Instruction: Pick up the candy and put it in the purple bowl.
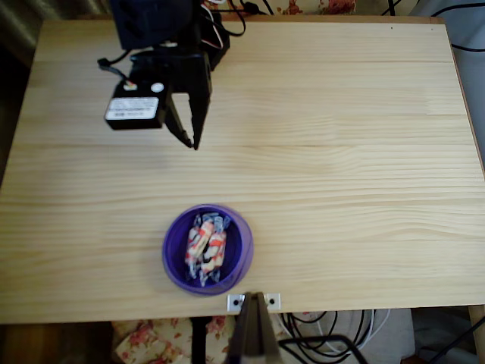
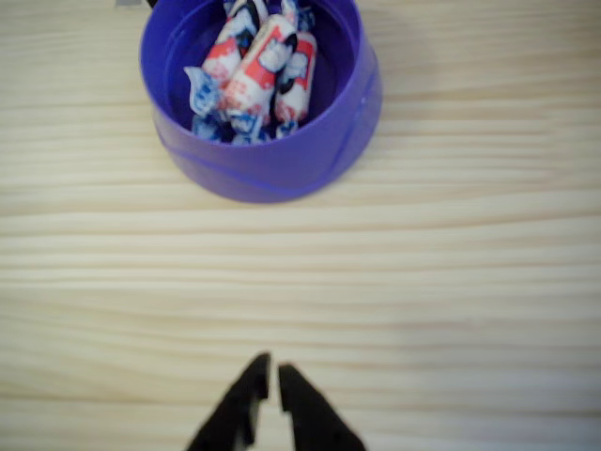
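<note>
Inside the purple bowl, near the desk front edge: several candies, piled together. Well apart from bowl, above bare desk: end effector, jaws nearly closed, narrow gap, holding nothing.

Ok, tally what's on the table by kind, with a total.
Candies: 3, all lying in the bowl
Purple bowl: 1
Gripper: 1, away from the bowl, holding nothing
Total: 5
</note>
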